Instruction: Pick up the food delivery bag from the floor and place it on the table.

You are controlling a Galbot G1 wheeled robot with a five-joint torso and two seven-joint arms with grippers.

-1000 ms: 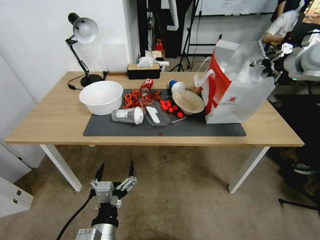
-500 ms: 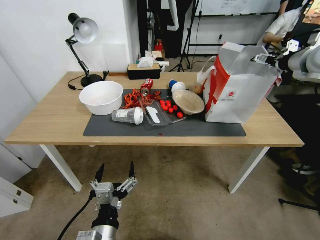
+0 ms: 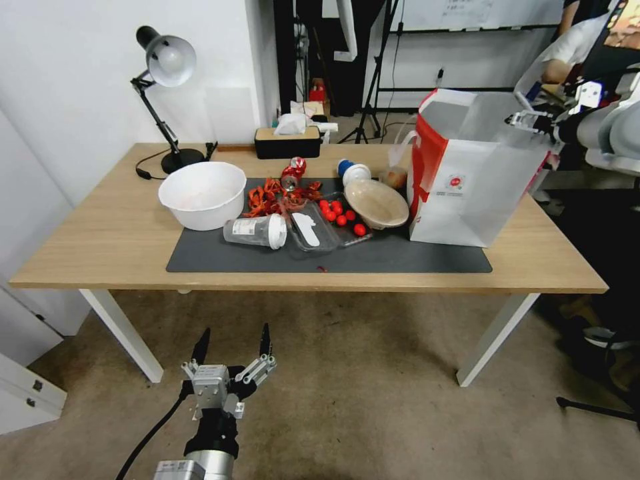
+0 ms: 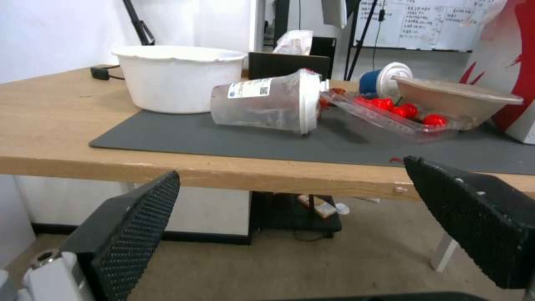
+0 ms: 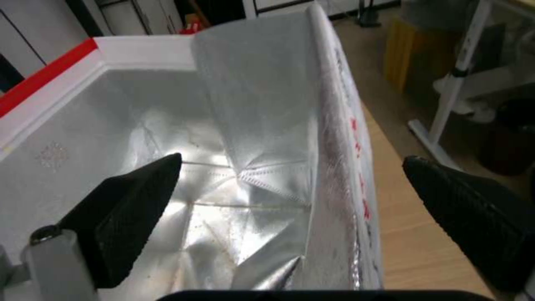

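The food delivery bag (image 3: pixel 475 190) stands upright on the right part of the table (image 3: pixel 100 233), partly on the dark mat (image 3: pixel 400 257). It is white with a red gusset and a small red logo. My right gripper (image 3: pixel 531 121) hovers at the bag's top right rim. In the right wrist view it (image 5: pixel 291 161) is open, one finger over the silver foil lining (image 5: pixel 184 179) and the other outside the bag wall. My left gripper (image 3: pixel 232 341) hangs open and empty, at about tabletop height, in front of the table.
On the mat lie a white bowl (image 3: pixel 203 193), a tipped plastic cup (image 3: pixel 256 231), a clear tray of red tomatoes (image 3: pixel 340 215), a brown lidded bowl (image 3: pixel 377 202) and red scraps. A desk lamp (image 3: pixel 165 63) and tissue box (image 3: pixel 287 141) stand behind. A person sits at far right.
The bag still stands in the same place on the table; only its upper part has shifted and its mouth opened out. My right gripper has risen slightly and opened wider at the bag's right rim. The left arm has not moved.
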